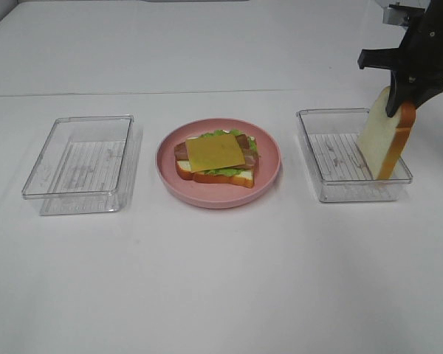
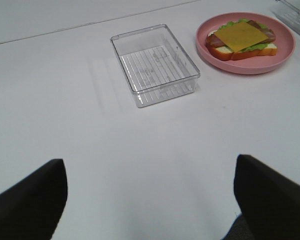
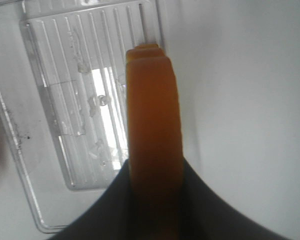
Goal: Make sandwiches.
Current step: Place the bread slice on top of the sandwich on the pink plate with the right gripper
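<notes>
An open sandwich lies on the round pink plate: a bread slice, green lettuce, brown bacon and a yellow cheese slice on top. It also shows in the left wrist view. My right gripper is shut on a second bread slice and holds it on edge above the right clear tray. The right wrist view shows the slice's orange crust between the fingers. My left gripper is open and empty, high over bare table, well short of the left tray.
The left clear tray is empty, as is the right one under the held slice. The white table has a seam running across behind the trays.
</notes>
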Action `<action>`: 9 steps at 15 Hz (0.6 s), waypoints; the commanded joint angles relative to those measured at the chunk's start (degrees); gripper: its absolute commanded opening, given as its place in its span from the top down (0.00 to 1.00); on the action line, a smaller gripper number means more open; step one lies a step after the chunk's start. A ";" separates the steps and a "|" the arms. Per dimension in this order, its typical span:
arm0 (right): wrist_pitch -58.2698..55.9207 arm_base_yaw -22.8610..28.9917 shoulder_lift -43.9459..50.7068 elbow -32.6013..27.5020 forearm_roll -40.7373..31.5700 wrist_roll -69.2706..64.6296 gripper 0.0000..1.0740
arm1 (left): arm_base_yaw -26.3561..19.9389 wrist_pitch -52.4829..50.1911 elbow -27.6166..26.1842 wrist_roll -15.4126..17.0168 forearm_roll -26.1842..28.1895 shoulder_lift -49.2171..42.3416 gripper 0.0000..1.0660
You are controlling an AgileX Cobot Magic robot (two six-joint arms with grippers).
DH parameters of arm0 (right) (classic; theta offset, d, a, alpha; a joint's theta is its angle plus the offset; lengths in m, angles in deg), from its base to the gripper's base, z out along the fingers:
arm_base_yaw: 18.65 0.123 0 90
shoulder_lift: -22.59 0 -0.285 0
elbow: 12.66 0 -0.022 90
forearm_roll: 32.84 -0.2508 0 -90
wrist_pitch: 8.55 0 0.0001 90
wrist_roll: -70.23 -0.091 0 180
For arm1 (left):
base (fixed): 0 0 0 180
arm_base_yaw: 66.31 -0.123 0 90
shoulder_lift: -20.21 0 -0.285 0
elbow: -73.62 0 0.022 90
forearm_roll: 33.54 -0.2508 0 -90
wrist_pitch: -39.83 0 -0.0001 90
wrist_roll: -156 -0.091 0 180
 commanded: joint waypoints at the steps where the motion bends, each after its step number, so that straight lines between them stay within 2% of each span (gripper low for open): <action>1: -0.63 0.11 5.56 -0.23 -6.02 1.26 1.00 | 0.40 -0.46 0.06 0.00 0.29 -0.46 0.19; 5: -0.46 0.74 10.31 -0.86 -16.96 4.47 1.00 | 0.40 -0.46 0.06 0.00 0.29 -0.46 0.19; 6: 0.97 1.15 10.66 -2.41 -21.60 6.25 1.00 | 0.40 -0.46 0.06 0.00 0.29 -0.46 0.19; 7: 8.25 4.30 10.66 -7.56 -31.05 9.28 1.00 | 0.40 -0.46 0.06 0.00 0.29 -0.46 0.19; 9: 14.73 6.82 10.66 -11.69 -37.07 10.71 1.00 | 0.40 -0.46 0.06 0.00 0.29 -0.46 0.19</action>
